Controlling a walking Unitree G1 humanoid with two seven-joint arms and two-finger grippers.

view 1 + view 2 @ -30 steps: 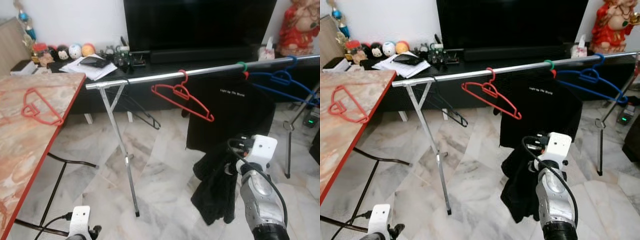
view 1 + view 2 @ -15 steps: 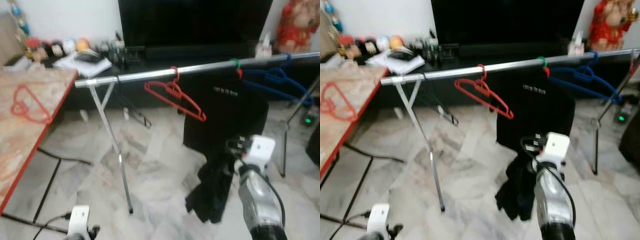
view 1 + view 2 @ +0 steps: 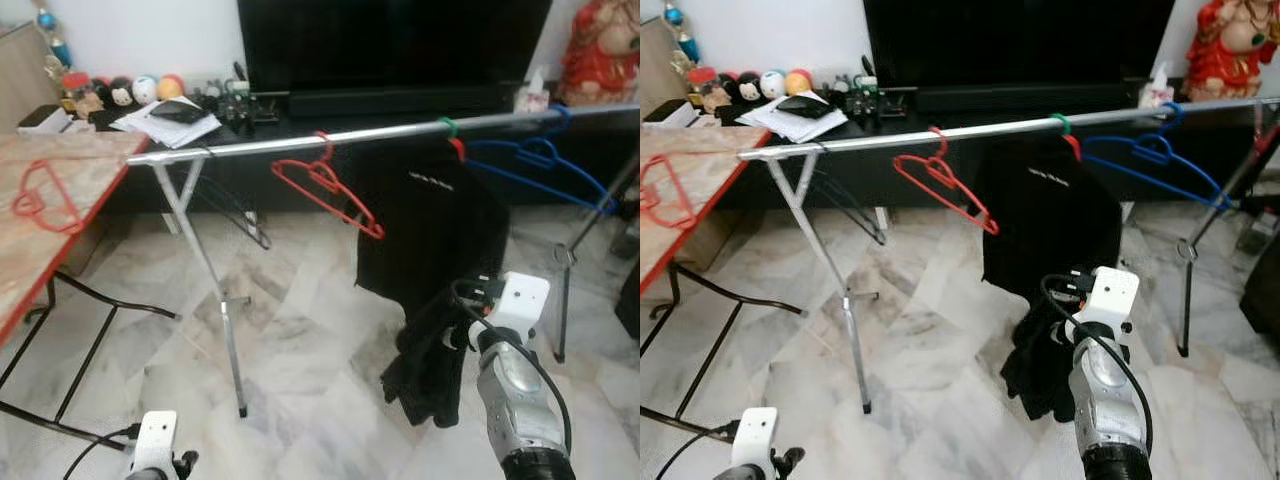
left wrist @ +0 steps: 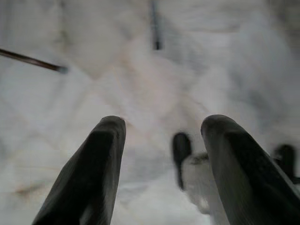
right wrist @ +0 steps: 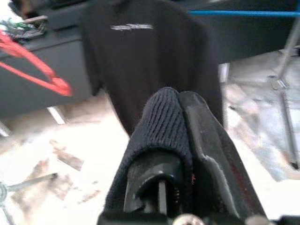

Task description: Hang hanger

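A silver clothes rail (image 3: 300, 142) crosses the room in front of the TV cabinet. A red hanger (image 3: 325, 185) hangs near its middle. A thin black hanger (image 3: 238, 212) hangs by its left leg and a blue hanger (image 3: 540, 162) towards its right end. A black T-shirt (image 3: 430, 215) hangs from a green-hooked hanger (image 3: 449, 128). Another red hanger (image 3: 42, 196) lies on the marble table (image 3: 20, 270). My right gripper (image 5: 180, 101) is shut on a black knitted cloth (image 3: 425, 370), low in front of the T-shirt. My left gripper (image 4: 161, 126) hangs open over the floor.
A TV (image 3: 390, 45) stands on a low black cabinet with papers (image 3: 165, 120) and small figures behind the rail. The rail's legs (image 3: 205, 270) stand on the marble floor. A red statue (image 3: 600, 50) stands at the back right.
The rail and table have shifted left, so the camera has moved sideways. The table now sits further to the left edge. My right gripper still holds the black cloth.
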